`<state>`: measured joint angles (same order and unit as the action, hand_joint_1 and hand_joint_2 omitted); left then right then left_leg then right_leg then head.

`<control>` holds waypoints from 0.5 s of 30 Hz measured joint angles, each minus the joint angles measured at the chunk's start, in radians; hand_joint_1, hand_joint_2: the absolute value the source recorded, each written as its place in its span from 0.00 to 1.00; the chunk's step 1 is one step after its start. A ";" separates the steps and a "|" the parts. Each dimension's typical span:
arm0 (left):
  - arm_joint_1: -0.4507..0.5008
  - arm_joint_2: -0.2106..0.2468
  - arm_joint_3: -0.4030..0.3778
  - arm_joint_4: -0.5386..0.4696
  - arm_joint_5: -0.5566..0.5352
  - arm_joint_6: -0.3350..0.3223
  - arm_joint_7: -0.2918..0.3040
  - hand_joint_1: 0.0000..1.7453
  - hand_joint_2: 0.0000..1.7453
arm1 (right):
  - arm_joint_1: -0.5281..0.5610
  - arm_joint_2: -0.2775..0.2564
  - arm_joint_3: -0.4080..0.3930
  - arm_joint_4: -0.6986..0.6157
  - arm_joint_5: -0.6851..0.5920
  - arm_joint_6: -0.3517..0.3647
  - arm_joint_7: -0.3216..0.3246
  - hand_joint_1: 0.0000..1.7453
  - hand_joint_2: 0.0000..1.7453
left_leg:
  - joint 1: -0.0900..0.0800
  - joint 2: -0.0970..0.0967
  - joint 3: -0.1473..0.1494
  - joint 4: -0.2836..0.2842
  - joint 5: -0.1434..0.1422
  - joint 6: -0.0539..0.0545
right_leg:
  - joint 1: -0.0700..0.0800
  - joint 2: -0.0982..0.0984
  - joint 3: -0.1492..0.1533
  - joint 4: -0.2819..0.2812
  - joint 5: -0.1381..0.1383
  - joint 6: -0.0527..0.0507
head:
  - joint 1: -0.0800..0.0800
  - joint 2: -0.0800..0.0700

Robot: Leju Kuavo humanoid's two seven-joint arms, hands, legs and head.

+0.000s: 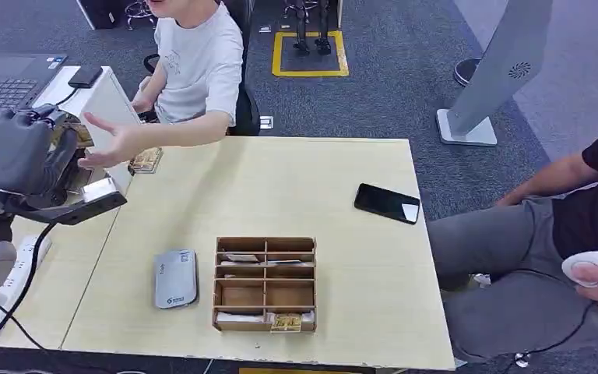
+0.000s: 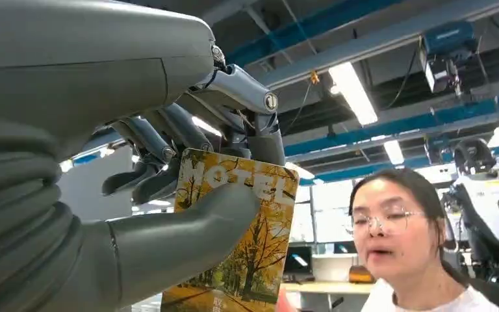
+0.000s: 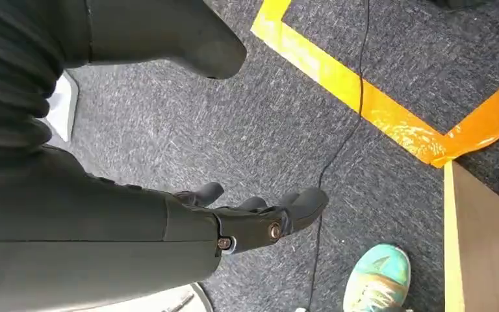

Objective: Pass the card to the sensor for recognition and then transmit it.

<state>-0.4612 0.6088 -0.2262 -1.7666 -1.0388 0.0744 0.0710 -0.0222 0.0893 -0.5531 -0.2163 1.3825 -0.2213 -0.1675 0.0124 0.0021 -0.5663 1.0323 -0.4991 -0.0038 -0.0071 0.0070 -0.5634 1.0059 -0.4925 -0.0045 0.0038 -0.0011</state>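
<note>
Motel card (image 2: 240, 240), printed with yellow autumn trees and the word MOTEL, is pinched in the robot's left hand (image 2: 169, 162): the thick grey thumb (image 2: 188, 227) presses its printed face and the darker fingers (image 2: 260, 123) close behind its top edge. In the head view that left hand (image 1: 23, 156) is raised at the far left, past the left edge of the pale wooden table (image 1: 342, 312), with the card mostly hidden behind it. A seated person in a white T-shirt (image 1: 198, 66) reaches an open hand (image 1: 113, 144) toward it, just beside the robot's fingers; whether they touch I cannot tell.

On the table, the grey rounded card sensor (image 1: 175, 278) lies flat near the front edge, just left of a brown wooden compartment box (image 1: 265, 283), close but apart from it. Cards lie in some of the box's compartments, one yellow-printed in the front row. A black phone (image 1: 387, 203) lies toward the right edge, well apart from the box, with bare tabletop between them and across the far half. Another yellow-printed card (image 1: 146, 160) lies at the table's far left corner, beside a white stand (image 1: 101, 101).

The robot's right hand (image 3: 234, 221) hangs over grey carpet (image 3: 247, 130) with its fingers apart and gently curved, holding nothing, near yellow floor tape (image 3: 364, 97). A second person in black (image 1: 592, 210) sits off the right edge, holding a white controller (image 1: 592, 269).
</note>
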 joint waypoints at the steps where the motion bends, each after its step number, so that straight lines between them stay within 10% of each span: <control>1: -0.001 -0.001 -0.002 0.005 -0.001 0.000 0.000 1.00 1.00 | 0.000 0.000 0.001 0.001 0.000 0.000 0.000 0.00 1.00 | 0.000 0.000 0.000 0.000 0.000 0.000 | 0.000 0.000 0.000 0.000 0.000 0.000 | 0.000 0.000; 15: -0.018 -0.033 -0.012 0.091 -0.013 0.010 0.042 0.98 1.00 | 0.013 -0.003 0.014 0.014 0.009 -0.010 0.030 0.00 1.00 | 0.000 0.000 0.000 0.000 0.000 0.000 | 0.000 0.000 0.000 0.000 0.000 0.000 | 0.000 0.000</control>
<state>-0.4791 0.5756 -0.2380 -1.6755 -1.0517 0.0840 0.1129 -0.0096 0.0866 -0.5390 -0.2026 1.3916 -0.2308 -0.1373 0.0125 0.0024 -0.5665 1.0323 -0.4990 -0.0039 -0.0071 0.0072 -0.5636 1.0057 -0.4924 -0.0046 0.0038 -0.0011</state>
